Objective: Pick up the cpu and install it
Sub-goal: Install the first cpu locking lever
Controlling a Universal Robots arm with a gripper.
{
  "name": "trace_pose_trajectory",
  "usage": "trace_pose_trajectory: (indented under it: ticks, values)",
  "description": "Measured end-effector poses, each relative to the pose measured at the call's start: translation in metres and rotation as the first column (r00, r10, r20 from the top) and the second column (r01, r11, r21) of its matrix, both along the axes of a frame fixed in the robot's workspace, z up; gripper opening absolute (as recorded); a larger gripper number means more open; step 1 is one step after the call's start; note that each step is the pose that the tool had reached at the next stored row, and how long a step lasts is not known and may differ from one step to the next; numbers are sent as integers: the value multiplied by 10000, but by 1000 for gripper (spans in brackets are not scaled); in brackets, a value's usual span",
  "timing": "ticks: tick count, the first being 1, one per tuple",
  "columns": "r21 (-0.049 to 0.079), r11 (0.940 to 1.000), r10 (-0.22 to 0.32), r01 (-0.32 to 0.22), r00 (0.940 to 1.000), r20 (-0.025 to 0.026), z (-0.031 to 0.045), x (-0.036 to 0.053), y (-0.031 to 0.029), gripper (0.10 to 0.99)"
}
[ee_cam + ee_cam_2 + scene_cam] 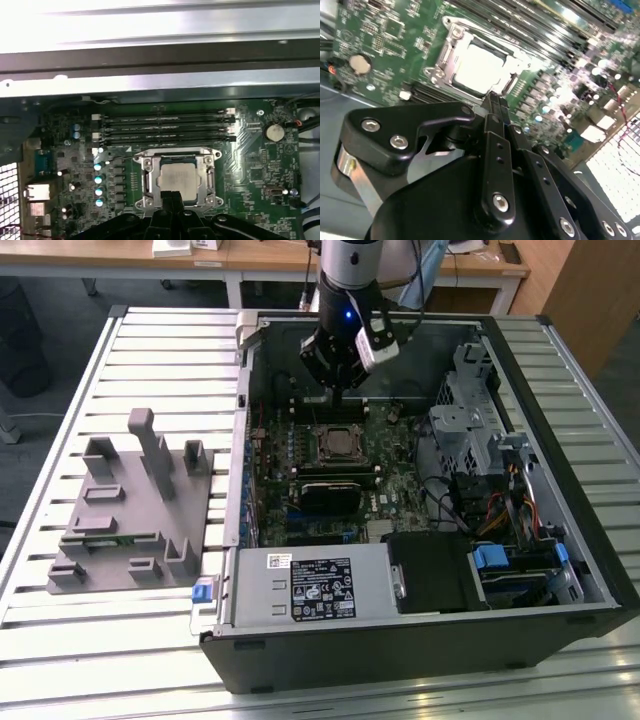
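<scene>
Cpu (178,181): one, seated in socket (148,181); one tool (171,197) closed nearby.

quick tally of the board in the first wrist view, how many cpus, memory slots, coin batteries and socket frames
cpu: 1
memory slots: 4
coin battery: 1
socket frame: 1
total: 7

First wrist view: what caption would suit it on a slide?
Shut claw hangs over the cpu seated in its motherboard socket.
</scene>
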State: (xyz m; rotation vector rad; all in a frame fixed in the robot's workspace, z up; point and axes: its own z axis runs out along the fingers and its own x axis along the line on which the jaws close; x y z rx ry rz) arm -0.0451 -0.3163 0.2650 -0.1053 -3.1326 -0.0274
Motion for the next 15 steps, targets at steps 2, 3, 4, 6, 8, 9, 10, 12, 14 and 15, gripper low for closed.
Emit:
trace_pose_trajectory:
  ticks: [2,3,4,6,8,9,10,12,14,15]
  values:
    - [5,10000,-2,2,10000,64,-2,-74,0,106]
    - [10,10000,0,0,9999,107,-3,-103,0,106]
    - [10,10000,0,0,9999,158,-3,-128,0,106]
    - [17,10000,6,-6,9997,232,-4,-164,0,106]
    - [26,9998,209,-209,9995,237,-5,-166,0,106]
    - [26,9994,359,-359,9991,237,-7,-166,0,106]
    - [29,9989,478,-478,9986,238,-9,-168,0,106]
    - [50,9984,554,-555,9982,238,-14,-195,0,106]
    - [56,9984,560,-561,9981,263,-17,-250,0,106]
    - [57,9984,558,-559,9980,283,-18,-276,0,106]
